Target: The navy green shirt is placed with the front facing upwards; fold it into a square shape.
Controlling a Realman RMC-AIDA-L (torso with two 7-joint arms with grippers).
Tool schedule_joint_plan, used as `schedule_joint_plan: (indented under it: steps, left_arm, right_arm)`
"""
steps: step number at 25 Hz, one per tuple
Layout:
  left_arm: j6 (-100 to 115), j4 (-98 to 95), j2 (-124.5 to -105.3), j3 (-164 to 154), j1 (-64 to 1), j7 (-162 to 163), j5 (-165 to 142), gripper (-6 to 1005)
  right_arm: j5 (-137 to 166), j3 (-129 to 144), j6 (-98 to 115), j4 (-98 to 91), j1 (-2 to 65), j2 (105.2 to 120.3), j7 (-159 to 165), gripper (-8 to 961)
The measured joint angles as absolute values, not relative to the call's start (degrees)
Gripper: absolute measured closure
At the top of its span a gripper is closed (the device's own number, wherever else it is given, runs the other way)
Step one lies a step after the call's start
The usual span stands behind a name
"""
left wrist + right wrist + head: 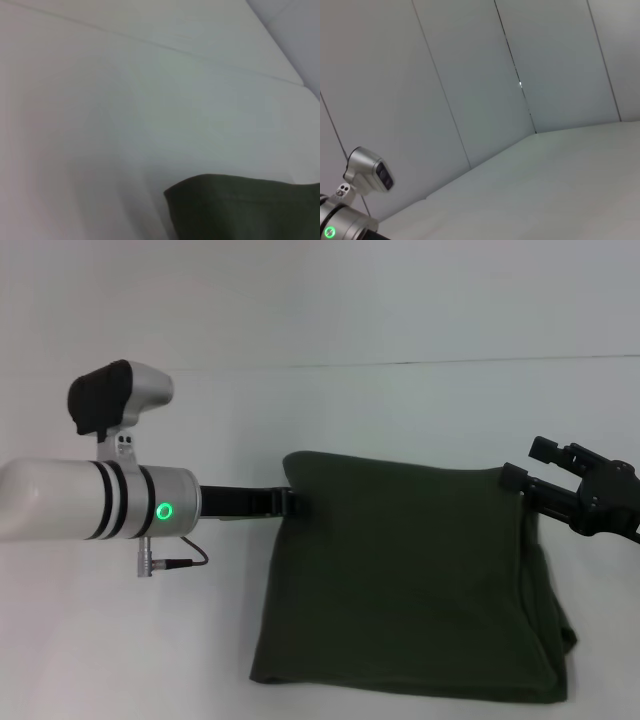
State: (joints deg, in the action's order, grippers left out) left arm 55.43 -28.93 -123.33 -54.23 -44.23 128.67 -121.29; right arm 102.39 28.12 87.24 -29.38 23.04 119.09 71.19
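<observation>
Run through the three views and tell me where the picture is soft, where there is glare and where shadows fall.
Head view: even light, no glare, only a faint shadow under the navy green shirt; the left pincer and right pincer show fairly sharp at its far corners. Left wrist view: soft all over, shirt edge blurred. Right wrist view: flat light, one small bright glint on a wall seam.

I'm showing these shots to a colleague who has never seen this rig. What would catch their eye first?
Most striking is the navy green shirt, folded into a rough dark square on the white table, plain side up. Next comes the left arm's silver wrist with its glowing green ring; the left gripper sits at the shirt's far left corner. The right gripper is at the far right corner.
</observation>
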Motion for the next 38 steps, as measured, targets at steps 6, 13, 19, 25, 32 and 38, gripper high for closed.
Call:
schedule_joint_plan:
  steps: [6, 13, 19, 25, 32, 38]
  left_arm:
    - [55.4, -30.4, -122.72, -51.6, -42.3, 128.7, -121.6, 934]
    - [55.4, -32.9, -120.9, -49.8, -39.5, 128.5, -121.8, 933]
    - [55.9, -34.3, -119.52, -46.4, -39.2, 128.5, -126.7, 933]
    - [55.6, -35.4, -119.31, -45.5, -39.7, 128.3, -128.4, 933]
    - [56.8, -39.8, -120.52, -45.3, -37.6, 125.6, -127.3, 934]
    - [60.0, -45.4, -120.98, -45.3, -35.4, 122.6, -126.6, 719]
  right_arm:
    - [102.3, 28.1, 86.6, -29.3, 23.6, 119.09, 71.2, 128]
    - [102.5, 28.3, 85.4, -29.4, 24.4, 119.09, 71.9, 127]
    - [102.5, 28.6, 84.6, -29.1, 25.0, 119.21, 71.9, 127]
    - [102.6, 28.7, 84.1, -29.0, 25.2, 119.35, 71.9, 126]
    - [102.6, 28.7, 84.2, -29.0, 25.2, 119.36, 71.9, 124]
    - [102.6, 28.8, 84.4, -29.5, 25.6, 119.35, 71.1, 122]
